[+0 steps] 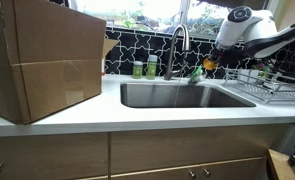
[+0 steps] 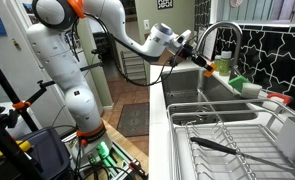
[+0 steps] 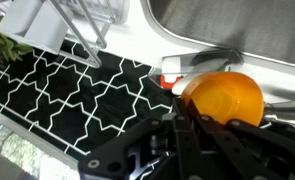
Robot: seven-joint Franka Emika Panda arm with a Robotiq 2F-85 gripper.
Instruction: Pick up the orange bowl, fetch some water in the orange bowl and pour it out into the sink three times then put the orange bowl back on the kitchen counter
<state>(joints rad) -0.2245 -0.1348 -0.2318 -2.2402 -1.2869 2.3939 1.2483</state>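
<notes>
In the wrist view the gripper [image 3: 192,120] comes in from the bottom edge as dark fingers that converge to a point. The orange bowl [image 3: 225,97] sits right at that point. It is tipped up so that its hollow faces the camera, and its lower rim disappears between the fingertips. The jaws are drawn together and clamped on that rim, with the rest of the bowl sticking out past them and clear of any surface.

Behind the bowl lies a strip of the white kitchen counter [image 3: 137,22], with the grey steel of the sink [image 3: 237,30] beyond it. To the side are the black tiled backsplash [image 3: 77,90] with its white lattice pattern and the wire dish rack [image 3: 82,25].

In an exterior view the arm reaches in above the far corner of the sink [image 1: 177,97]. A spot of orange shows at the gripper [image 1: 207,66], just beside the curved faucet [image 1: 179,45] and near the green bottles [image 1: 144,68]. The bowl hangs in the air over the basin's edge. Farther along the counter [image 1: 137,115], well apart from the gripper, stands a large cardboard box [image 1: 42,60].
</notes>
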